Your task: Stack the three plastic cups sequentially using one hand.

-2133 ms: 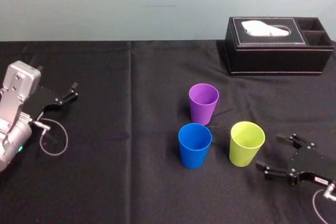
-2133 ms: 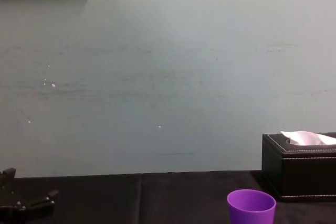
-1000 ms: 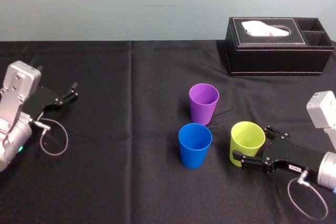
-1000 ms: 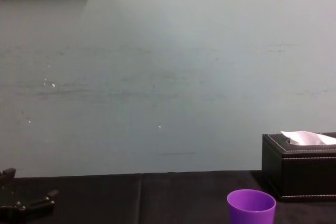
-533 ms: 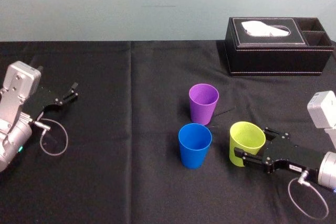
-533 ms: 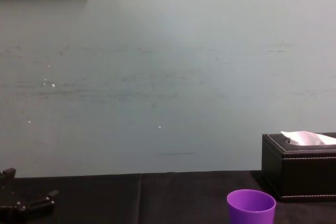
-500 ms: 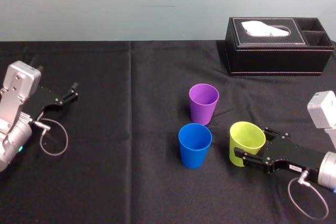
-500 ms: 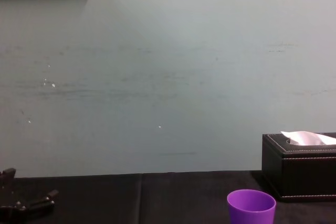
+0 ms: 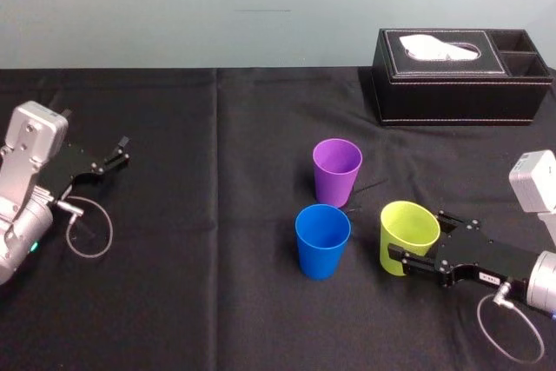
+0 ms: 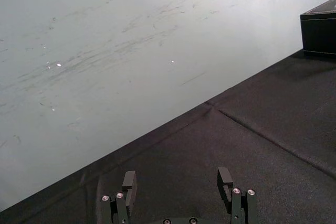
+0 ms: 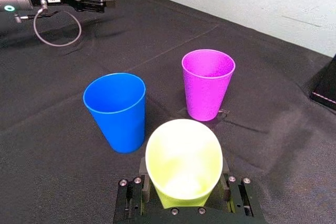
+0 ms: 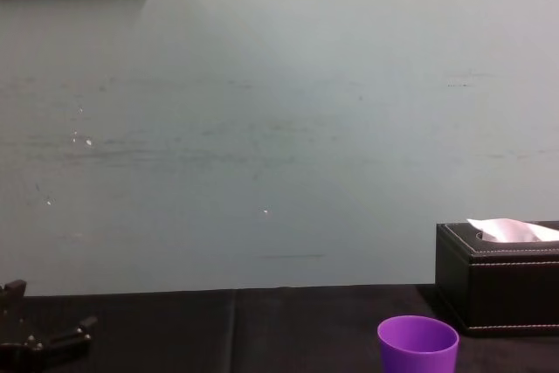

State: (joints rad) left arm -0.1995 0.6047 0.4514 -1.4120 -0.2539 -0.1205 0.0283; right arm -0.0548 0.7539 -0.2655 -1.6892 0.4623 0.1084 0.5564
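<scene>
The right gripper (image 9: 417,235) is reaching in from the robot's right side of the black-clothed table (image 9: 217,301) and is clasping the yellow-green cup (image 9: 407,236), its two slim fingers (image 9: 395,255) pressing against opposite sides of the cup's lower wall while the open mouth is facing up. In the right wrist view the cup is sitting squarely between the fingers, its rim spreading wider than the gap that is holding it; whether its base is touching the cloth cannot be told. The blue cup (image 9: 322,241) is standing upright just beside the held cup, on the side toward the robot's left, with a clear gap between the two. The purple cup (image 9: 337,171) is standing upright a little farther from the robot, just behind the blue one and apart from both others, and its rim is also showing at the bottom of the chest view. All three cups are sitting near the middle of the table, none nested in another. A black tissue box (image 9: 460,76) with white tissue poking out is resting at the far right of the table, well apart from the cups. The left gripper (image 9: 117,154) is lying parked at the table's left edge, far from the cups, its fingers spread wide and holding nothing
</scene>
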